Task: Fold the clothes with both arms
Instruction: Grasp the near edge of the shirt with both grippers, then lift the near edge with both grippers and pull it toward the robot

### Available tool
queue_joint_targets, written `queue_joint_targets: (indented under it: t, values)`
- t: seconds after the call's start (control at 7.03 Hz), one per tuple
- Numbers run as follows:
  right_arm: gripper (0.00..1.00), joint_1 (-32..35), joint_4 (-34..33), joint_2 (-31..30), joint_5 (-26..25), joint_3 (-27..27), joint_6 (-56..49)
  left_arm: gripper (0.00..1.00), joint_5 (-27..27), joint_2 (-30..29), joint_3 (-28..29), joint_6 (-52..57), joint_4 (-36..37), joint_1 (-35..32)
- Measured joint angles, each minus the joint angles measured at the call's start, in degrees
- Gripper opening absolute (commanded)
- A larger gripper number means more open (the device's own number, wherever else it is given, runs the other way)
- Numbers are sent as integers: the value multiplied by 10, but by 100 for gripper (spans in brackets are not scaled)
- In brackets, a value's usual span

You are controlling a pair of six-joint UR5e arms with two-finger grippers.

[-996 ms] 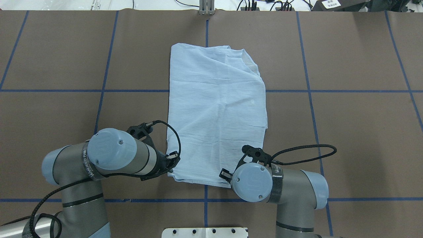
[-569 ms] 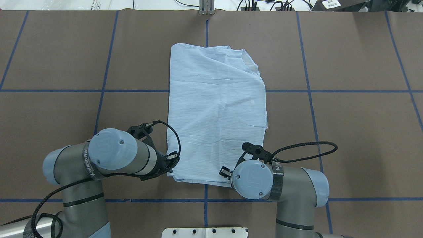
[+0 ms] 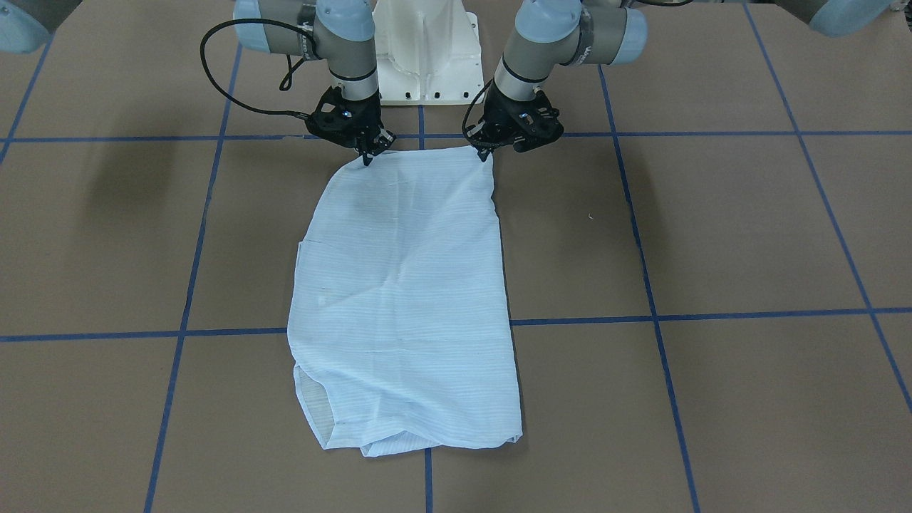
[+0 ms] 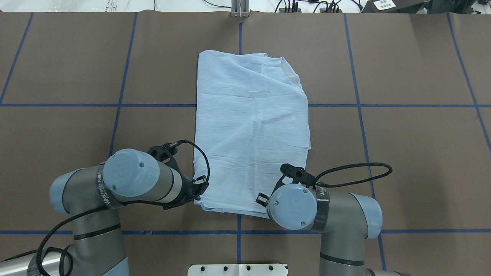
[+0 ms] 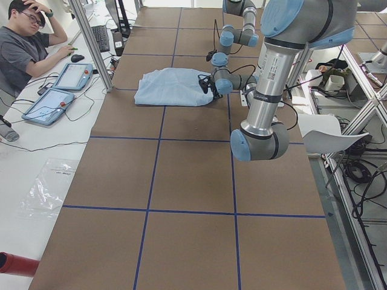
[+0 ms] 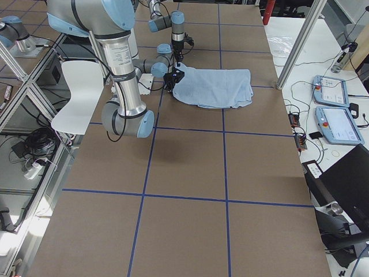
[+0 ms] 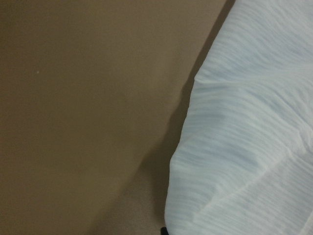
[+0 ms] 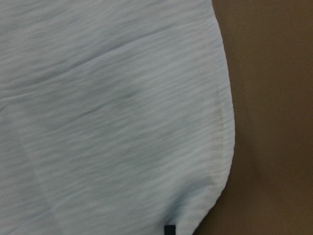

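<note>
The pale-blue shirt (image 3: pixel 406 299) lies folded into a long rectangle at mid-table (image 4: pixel 251 126), collar end away from me. Both grippers are at its near hem. My left gripper (image 3: pixel 487 152) is shut on the hem's corner on my left, which peaks up to its tips. My right gripper (image 3: pixel 367 157) is shut on the other corner, also slightly raised. From overhead the wrists cover both sets of fingers. Striped cloth shows in the left wrist view (image 7: pixel 244 147) and the right wrist view (image 8: pixel 112 122), with a dark fingertip at each bottom edge.
The white pedestal base (image 3: pixel 426 50) stands just behind the hem. Blue tape lines grid the brown table (image 4: pixel 402 161). A seated person (image 5: pixel 24 42) with two tablets (image 5: pixel 72 75) is at the far side, beside an aluminium post (image 5: pixel 91 45).
My right wrist has shifted slightly forward over the hem, which has drawn in a little under it. The left arm has hardly moved.
</note>
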Motion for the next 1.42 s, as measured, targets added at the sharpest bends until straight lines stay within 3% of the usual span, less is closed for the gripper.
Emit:
queue_joint_targets:
  t: [0.43,0.85,1.0,1.42]
  values:
    - [0,9,-1,-2,4,32,2,0,-2,-1,-10,-1,2,-1]
    - [0,8,-1,-40,16,109,-5,0,-8,7,-77,-14,29,10]
    - [0,0,-2,-55,33,147,-6,0,-15,10,-113,-28,61,29]
    - [0,-3,-1,-71,147,223,-6,0,-23,12,-189,-67,144,95]
